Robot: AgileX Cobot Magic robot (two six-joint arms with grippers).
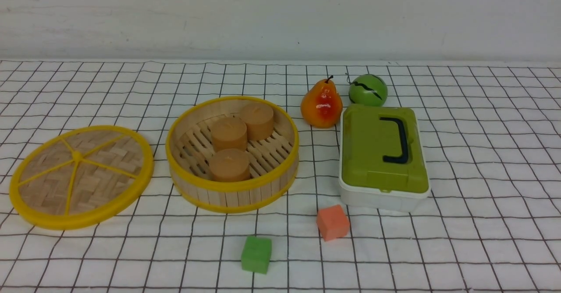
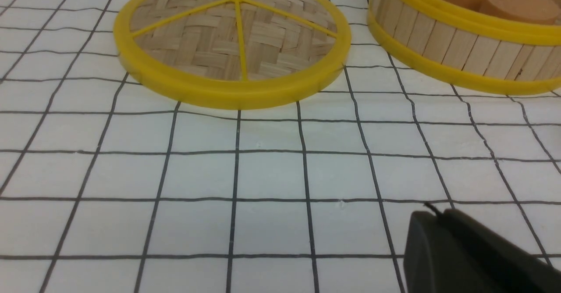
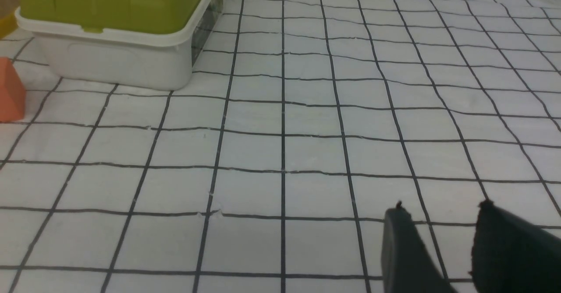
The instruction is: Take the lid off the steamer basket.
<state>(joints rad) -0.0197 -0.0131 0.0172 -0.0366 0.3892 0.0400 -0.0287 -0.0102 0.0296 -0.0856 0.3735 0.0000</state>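
Observation:
The woven lid with its yellow rim and spokes lies flat on the checked cloth, left of the steamer basket and apart from it. The basket stands uncovered with three brown cylinders inside. In the left wrist view the lid and the basket lie ahead of my left gripper, which is shut with nothing between its fingers and hangs over bare cloth. My right gripper is open and empty over the cloth, to the right of the white box. Neither gripper shows in the front view.
A white box with a green handled top stands right of the basket, with a pear and a green ball behind it. An orange cube and a green cube lie in front.

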